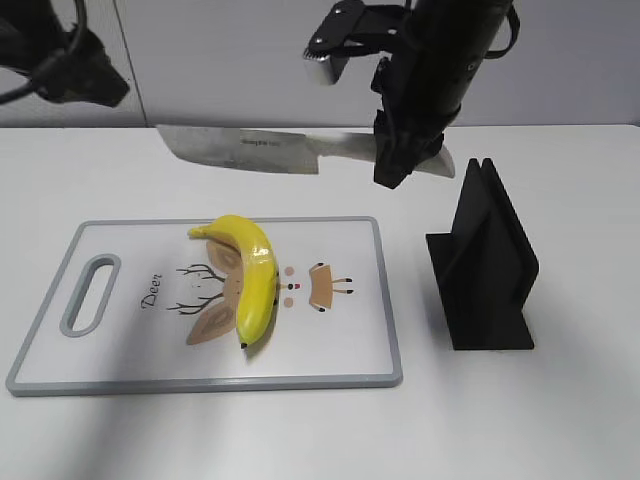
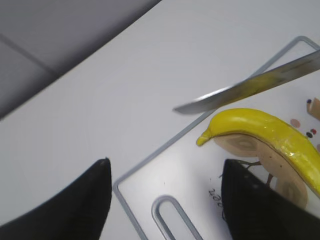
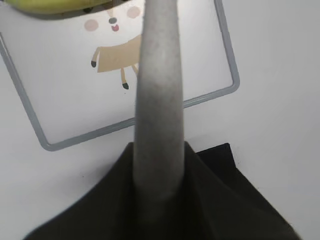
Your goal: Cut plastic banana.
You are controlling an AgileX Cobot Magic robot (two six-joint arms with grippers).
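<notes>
I see a white table (image 1: 560, 420) with a cutting board (image 1: 340, 355) lying flat toward its near-left part, long side parallel to the near edge. The board is white with a grey rim, a slot handle at its left end and a deer drawing with the word "Deer" printed on it.

A black knife stand (image 1: 485, 265) sits upright on the table just beside the board's right end, apart from it, toward the right edge.

The right arm (image 1: 440, 60) comes down from the far right. Its gripper (image 1: 400, 150) is clamped on the handle of a knife (image 1: 245, 150). I see the broad blade held level in the air, pointing toward the left edge, above the table beyond the board's far edge. In the right wrist view the knife's spine runs straight out from between the black fingers (image 3: 220, 200), over the board's right end.

The banana (image 1: 250, 275) lies on the board, slightly right of centre, its stem toward the far-left corner and its body curving toward the near edge. It covers part of the deer drawing. The knife is clear of it.

The left gripper (image 2: 165, 200) hovers high toward the table's far-left corner with its two dark fingers spread apart and nothing between them. In the exterior view it is only a dark shape at the far-left corner, too cropped for me to judge.
</notes>
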